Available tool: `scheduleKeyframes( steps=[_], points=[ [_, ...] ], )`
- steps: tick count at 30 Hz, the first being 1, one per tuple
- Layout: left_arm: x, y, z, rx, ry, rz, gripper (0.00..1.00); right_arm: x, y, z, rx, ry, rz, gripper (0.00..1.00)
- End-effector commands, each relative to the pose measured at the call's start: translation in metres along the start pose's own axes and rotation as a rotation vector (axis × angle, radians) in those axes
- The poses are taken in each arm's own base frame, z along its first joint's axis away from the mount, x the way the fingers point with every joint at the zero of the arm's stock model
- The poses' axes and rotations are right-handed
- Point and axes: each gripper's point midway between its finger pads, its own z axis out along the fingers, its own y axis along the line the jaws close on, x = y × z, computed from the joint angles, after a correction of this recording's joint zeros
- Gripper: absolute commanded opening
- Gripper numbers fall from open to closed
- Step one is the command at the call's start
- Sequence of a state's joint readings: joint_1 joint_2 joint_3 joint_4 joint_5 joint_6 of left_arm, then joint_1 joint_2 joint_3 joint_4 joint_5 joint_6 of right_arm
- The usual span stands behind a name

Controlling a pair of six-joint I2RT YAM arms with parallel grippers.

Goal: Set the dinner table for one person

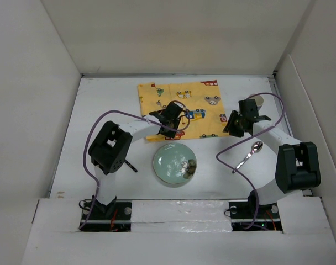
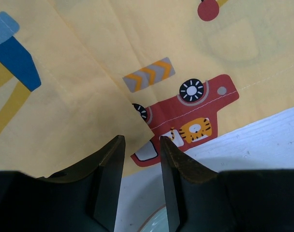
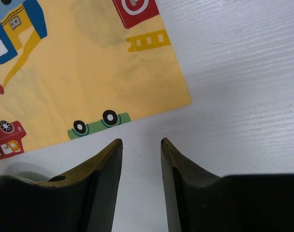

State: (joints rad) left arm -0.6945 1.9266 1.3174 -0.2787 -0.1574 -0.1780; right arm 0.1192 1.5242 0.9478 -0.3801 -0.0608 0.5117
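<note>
The white dinner table (image 1: 101, 110) holds a yellow car-print placemat (image 1: 182, 99) at the back middle. A pale green plate (image 1: 174, 164) sits just in front of it, and a metal spoon (image 1: 250, 154) lies to its right. My left gripper (image 1: 169, 117) hovers over the placemat's near edge. In the left wrist view the gripper (image 2: 141, 139) is open, with the corner of a folded-over flap of the placemat (image 2: 89, 72) lying between its fingertips. My right gripper (image 1: 232, 128) is open and empty over bare table (image 3: 234, 72), beside the placemat's near right corner (image 3: 79, 63).
A small grey round object (image 1: 257, 100) stands behind the right gripper near the right wall. A short dark stick-like item (image 1: 129, 164) lies left of the plate. White panels wall the table at the left, back and right. The plate's rim (image 2: 152, 222) shows under the left fingers.
</note>
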Motion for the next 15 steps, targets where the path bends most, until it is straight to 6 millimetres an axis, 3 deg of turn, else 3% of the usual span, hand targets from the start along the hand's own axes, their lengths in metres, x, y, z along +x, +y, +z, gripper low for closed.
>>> scheduleKeyframes(
  steps=[1,4,5,6,10,14,15],
  points=[
    [-0.005,-0.008,-0.001,0.029,-0.011,0.005,0.32,-0.014,0.009,-0.007,-0.046,-0.058,-0.020,0.43],
    [-0.004,-0.007,0.003,0.018,-0.009,0.003,0.27,-0.013,0.008,-0.006,-0.046,-0.054,-0.020,0.44],
    [-0.003,-0.006,0.004,0.015,-0.005,0.007,0.24,-0.013,0.009,-0.006,-0.048,-0.055,-0.020,0.43],
    [-0.004,-0.005,0.005,0.006,-0.007,0.006,0.13,-0.012,0.008,-0.005,-0.046,-0.051,-0.018,0.44],
    [0.001,-0.001,0.008,-0.015,0.003,0.015,0.02,-0.013,0.009,-0.006,-0.049,-0.056,-0.015,0.43],
    [-0.012,0.000,-0.007,-0.012,-0.058,-0.024,0.00,-0.014,0.014,-0.008,-0.076,-0.056,-0.019,0.44],
    [-0.023,0.000,-0.017,-0.006,-0.100,-0.041,0.00,-0.014,0.015,-0.008,-0.078,-0.055,-0.019,0.44]
  ],
)
